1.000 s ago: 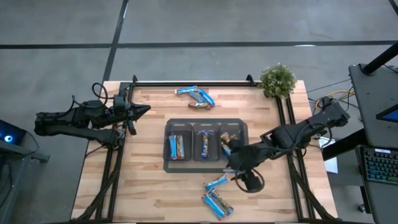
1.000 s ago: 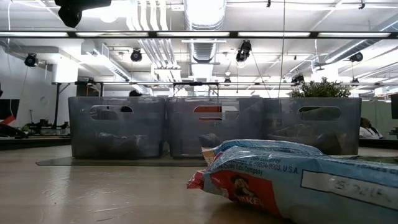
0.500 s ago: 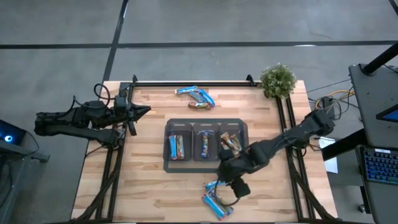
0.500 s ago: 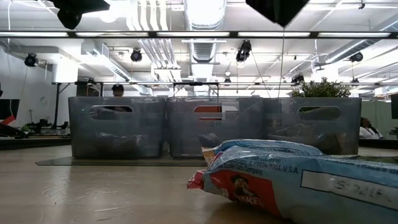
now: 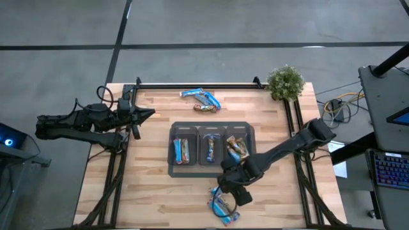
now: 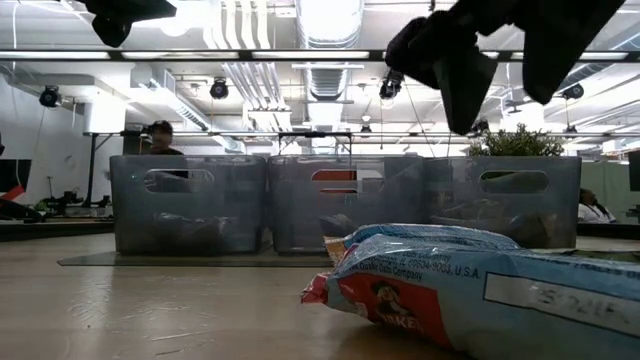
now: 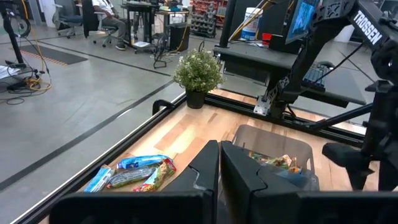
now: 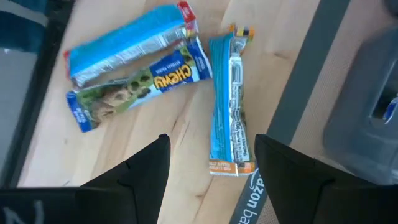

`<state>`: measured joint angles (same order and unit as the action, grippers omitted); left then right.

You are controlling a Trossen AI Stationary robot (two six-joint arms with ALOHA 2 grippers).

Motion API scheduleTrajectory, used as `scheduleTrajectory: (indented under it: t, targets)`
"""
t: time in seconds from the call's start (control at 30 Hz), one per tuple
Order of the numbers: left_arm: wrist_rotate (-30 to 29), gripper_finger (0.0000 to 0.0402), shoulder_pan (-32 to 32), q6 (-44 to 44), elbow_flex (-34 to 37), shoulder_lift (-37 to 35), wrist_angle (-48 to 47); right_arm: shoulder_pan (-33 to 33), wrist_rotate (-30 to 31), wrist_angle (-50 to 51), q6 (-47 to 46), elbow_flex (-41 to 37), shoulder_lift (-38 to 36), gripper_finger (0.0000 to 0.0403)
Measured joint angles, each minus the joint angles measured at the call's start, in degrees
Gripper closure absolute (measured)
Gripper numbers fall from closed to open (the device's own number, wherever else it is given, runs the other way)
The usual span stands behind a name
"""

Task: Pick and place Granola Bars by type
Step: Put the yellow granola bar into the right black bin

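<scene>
Granola Bars (image 8: 231, 106): shiny blue wrappers

Wooden table (image 5: 147, 185): grey tray (image 5: 211, 168), potted plant (image 5: 285, 82), granola bars (image 5: 200, 99), more bars (image 5: 223, 206).

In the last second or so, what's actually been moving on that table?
The right gripper swung from beside the tray toward the loose bars at the table's front edge, and now hangs open over them, holding nothing. The left gripper stayed shut at the left side; no bars moved.

Granola Bars (image 5: 222, 207) before three-bin tray (image 5: 172, 167)
</scene>
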<state>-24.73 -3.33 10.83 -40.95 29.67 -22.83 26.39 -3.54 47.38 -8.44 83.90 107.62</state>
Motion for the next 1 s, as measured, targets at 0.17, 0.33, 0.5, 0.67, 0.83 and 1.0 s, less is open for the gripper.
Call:
scheduleTrajectory:
  t: [0.17,0.33,0.5,0.67,0.83,1.0]
  targets:
    - [0.00,0.0402,0.00,-0.06,0.00,0.00,0.00,-0.04,0.60,-0.18,0.06,0.00,2.96,0.0179]
    - [0.00,0.0402,0.00,-0.26,0.00,-0.02,0.00,-0.15,0.69,-0.11,-0.14,0.09,5.25,0.0179]
    - [0.00,0.0402,0.00,-0.28,0.00,0.00,0.02,-0.15,0.70,0.02,-0.99,0.09,7.00,0.0179]
    - [0.01,0.0402,0.00,-0.24,0.00,-0.01,0.04,-0.15,0.93,-0.16,-1.24,0.04,7.82,0.0179]
    - [0.02,0.0402,0.00,-0.22,0.00,0.00,0.04,-0.15,3.58,-0.53,-1.84,0.04,7.82,0.0179]
    - [0.00,0.0402,0.00,-0.22,0.00,0.00,0.07,-0.20,3.70,-1.45,-1.86,-0.09,7.82,0.0179]
